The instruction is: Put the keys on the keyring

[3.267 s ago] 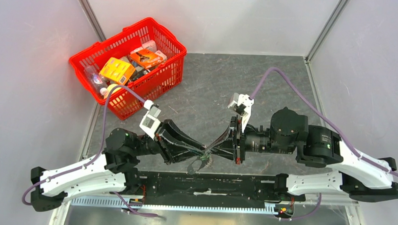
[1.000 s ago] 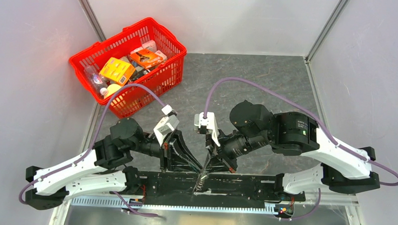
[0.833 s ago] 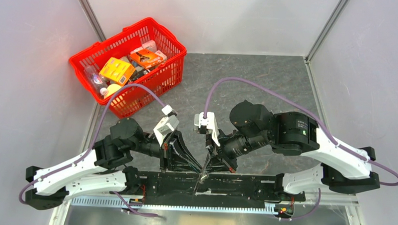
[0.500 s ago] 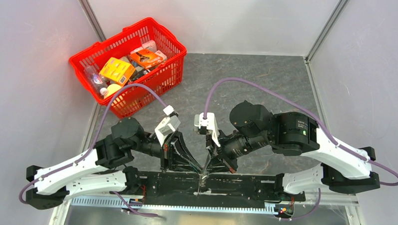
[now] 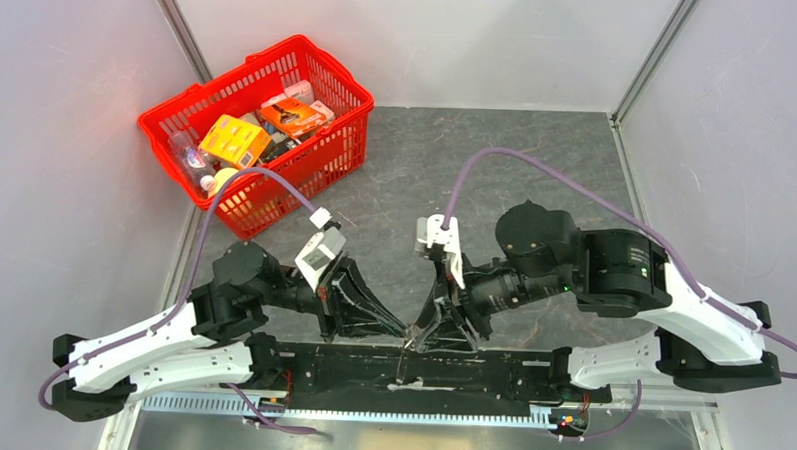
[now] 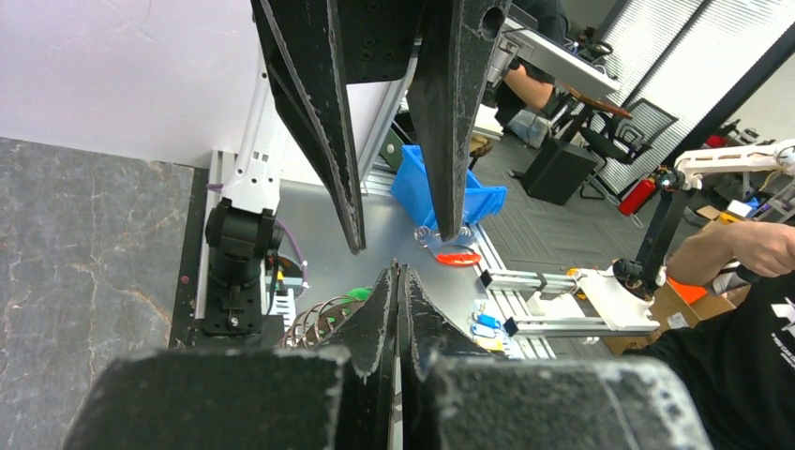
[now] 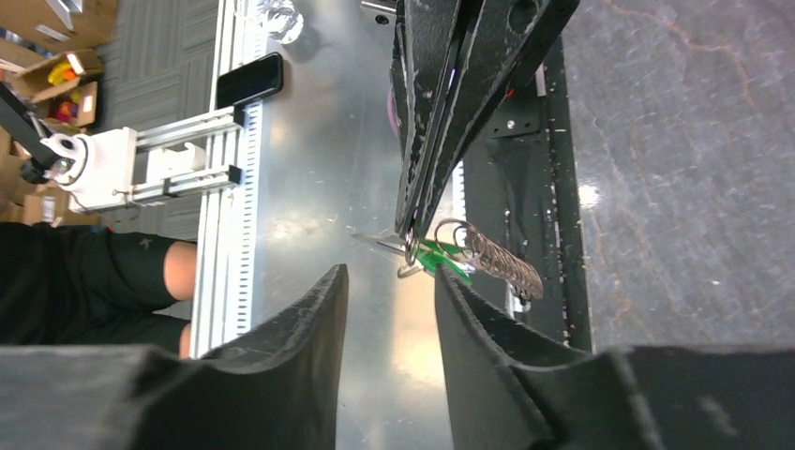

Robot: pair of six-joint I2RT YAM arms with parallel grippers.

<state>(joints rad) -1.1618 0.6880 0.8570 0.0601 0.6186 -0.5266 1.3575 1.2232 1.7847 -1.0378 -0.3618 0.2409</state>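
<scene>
The keyring (image 7: 499,260), a dark grey coiled loop, hangs at the tips of my left gripper (image 7: 408,230), which is shut on it. The key (image 7: 439,259), with its bright green head, sits against the keyring right at those tips, and a silvery piece sticks out to the left. My right gripper (image 7: 389,281) is open, with its fingers just short of the key and touching nothing. In the left wrist view the keyring (image 6: 314,321) and the green head (image 6: 356,298) show beside my shut left gripper (image 6: 397,272). From above, both grippers meet over the black base bar (image 5: 490,366).
A red basket (image 5: 324,82) full of packaged items stands at the back left of the grey table. The arm bases and a metal rail (image 5: 348,411) run along the near edge. White walls close in on both sides.
My right arm has drawn back to the right and its jaws have opened. My left gripper has shut and now holds the keyring at about the same spot.
</scene>
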